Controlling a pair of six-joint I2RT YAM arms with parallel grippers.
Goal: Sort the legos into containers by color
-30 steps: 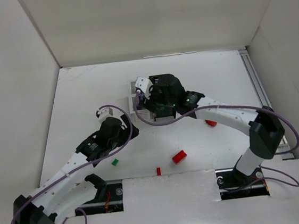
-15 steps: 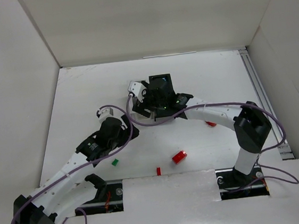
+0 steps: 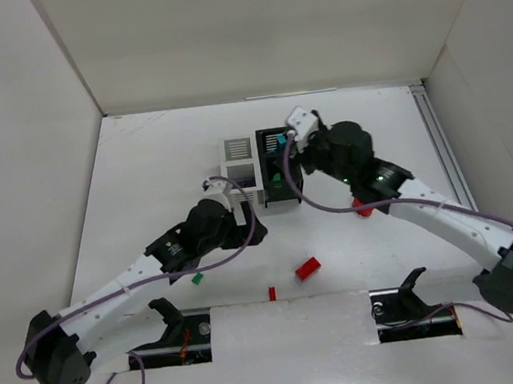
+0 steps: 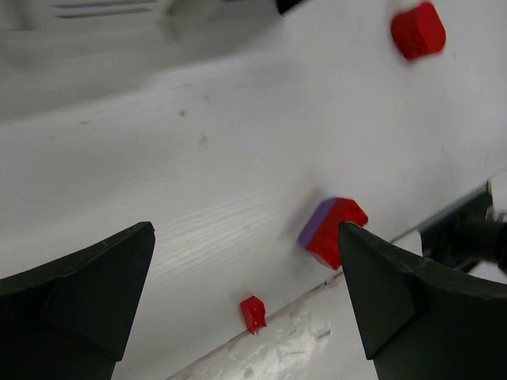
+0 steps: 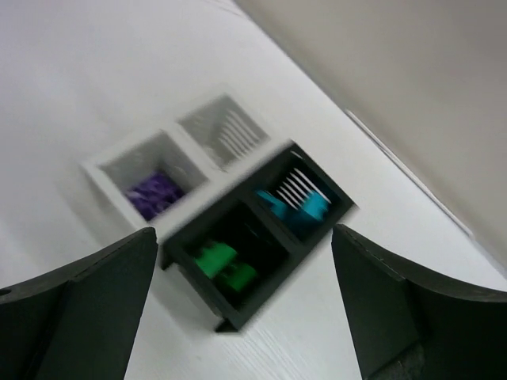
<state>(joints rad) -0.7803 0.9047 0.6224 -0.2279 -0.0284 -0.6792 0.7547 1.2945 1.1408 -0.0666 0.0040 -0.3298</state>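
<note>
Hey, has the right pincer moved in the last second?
Yes. The right pincer shifted rightward, from over the white bin to the right side of the black bin.

White table, pale walls around it, perhaps a metal rail

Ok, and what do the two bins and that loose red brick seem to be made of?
White bin and black bin: apparently moulded plastic with a matte finish, judging by the thin, evenly slotted walls; the view is blurred. Red brick: hard plastic by its look, smooth with a slight sheen and crisp edges; one face is purple.
</note>
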